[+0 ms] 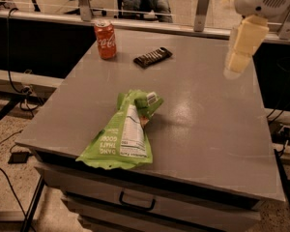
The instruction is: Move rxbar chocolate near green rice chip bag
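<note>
The rxbar chocolate point(152, 57) is a flat dark bar lying at the far middle of the grey table point(208, 124), just right of the soda can. The green rice chip bag point(123, 134) lies flat near the table's front left, label side up. My gripper point(236, 67) is pale cream and hangs from the arm at the upper right, above the table's far right part. It is well to the right of the bar and apart from it, and it holds nothing that I can see.
An orange-red soda can point(105, 38) stands upright at the far left of the table. A rail with metal posts point(202, 8) runs behind the far edge. A drawer handle point(135, 201) sits below the front edge. Cables lie on the floor at the left.
</note>
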Robot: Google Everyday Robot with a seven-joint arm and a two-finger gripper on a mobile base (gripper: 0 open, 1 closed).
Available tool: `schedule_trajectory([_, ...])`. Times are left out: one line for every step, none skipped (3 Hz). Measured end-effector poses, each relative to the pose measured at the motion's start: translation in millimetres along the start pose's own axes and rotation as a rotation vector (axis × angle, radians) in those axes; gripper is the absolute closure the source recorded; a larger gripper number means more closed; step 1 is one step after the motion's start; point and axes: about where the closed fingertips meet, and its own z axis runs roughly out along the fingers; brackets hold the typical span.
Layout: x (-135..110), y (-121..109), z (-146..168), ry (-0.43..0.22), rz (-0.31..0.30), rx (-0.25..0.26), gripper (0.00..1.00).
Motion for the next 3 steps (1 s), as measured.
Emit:
schedule_trajectory([-4, -7, -11, -0.020, 0.002, 0.050, 0.00])
schedule_trajectory([-8, -15, -7, -0.037, 0.002, 0.060, 0.00])
schedule_trajectory([-18, -51, 6, -0.122, 0.005, 0.093, 0.00])
